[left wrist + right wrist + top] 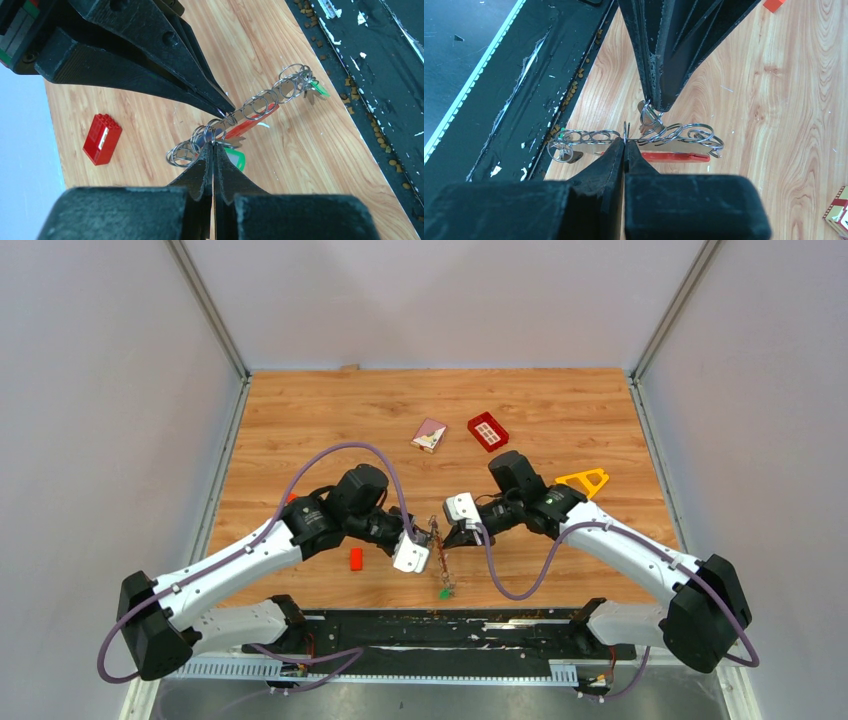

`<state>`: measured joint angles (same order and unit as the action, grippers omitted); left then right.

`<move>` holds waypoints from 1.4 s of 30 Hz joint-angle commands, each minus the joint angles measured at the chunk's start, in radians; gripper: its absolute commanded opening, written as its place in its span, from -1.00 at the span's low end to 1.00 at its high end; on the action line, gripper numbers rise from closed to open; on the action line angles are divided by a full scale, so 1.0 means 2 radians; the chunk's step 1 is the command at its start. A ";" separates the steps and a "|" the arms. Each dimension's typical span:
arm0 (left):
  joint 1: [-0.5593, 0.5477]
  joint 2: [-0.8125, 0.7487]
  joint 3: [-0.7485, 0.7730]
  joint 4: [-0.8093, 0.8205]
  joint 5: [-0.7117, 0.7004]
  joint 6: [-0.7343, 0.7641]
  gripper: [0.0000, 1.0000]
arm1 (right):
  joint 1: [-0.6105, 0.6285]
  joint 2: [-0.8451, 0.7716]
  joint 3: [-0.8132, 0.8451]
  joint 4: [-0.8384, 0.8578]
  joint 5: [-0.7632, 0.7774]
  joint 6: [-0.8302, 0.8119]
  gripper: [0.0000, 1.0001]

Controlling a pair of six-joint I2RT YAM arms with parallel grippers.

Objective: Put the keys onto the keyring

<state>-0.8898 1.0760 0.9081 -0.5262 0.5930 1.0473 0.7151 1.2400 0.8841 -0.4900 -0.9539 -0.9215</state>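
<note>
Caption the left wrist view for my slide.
Left gripper and right gripper pinch the keyring, a chain of rings; red block lies nearby.

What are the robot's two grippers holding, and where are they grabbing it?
Both hold the keyring. The left gripper and the right gripper each pinch a ring near the middle of its chain.

A small box lies just left of the red tray on the counter. A yellow triangle sits right of the tray and nearer, and a red block lies well nearer, to the left.
</note>
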 commanded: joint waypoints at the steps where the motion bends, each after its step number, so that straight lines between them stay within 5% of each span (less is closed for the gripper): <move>1: -0.003 0.002 0.006 0.016 0.012 0.011 -1.00 | 0.002 -0.003 0.022 0.006 -0.033 -0.001 -1.00; 42: -0.006 -0.006 -0.023 -0.020 0.065 0.086 -1.00 | -0.007 -0.003 0.031 0.014 -0.029 0.025 -1.00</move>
<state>-0.8944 1.0828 0.8722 -0.5365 0.6697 1.1790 0.7139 1.2400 0.8917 -0.5011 -0.9668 -0.8803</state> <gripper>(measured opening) 0.006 0.014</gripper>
